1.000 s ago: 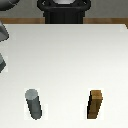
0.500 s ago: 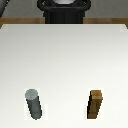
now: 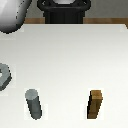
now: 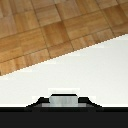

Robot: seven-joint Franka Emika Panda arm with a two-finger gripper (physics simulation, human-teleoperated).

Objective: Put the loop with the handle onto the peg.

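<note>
The peg (image 3: pixel 34 104) stands upright on the white table (image 3: pixel 70 60), near the front edge and toward the exterior view's left. The brown block (image 3: pixel 96 104) stands upright too, at about the same depth but well apart from the peg, toward the exterior view's right.

At the far left edge of the exterior view, a grey metallic shape (image 3: pixel 4 76) is cut off by the frame, farther back than the peg; it may be the loop with the handle, but too little of it shows to be sure. Part of the robot arm (image 3: pixel 14 15) curves in at the far left corner, white and rounded, and the dark robot base (image 3: pixel 64 12) sits behind the far edge of the table.

The wrist view shows the table surface, wooden parquet floor (image 4: pixel 45 30) beyond its edge, and a dark strip of the gripper (image 4: pixel 64 102) body. Its fingertips are visible, but whether the pincer is released or clenched cannot be told
</note>
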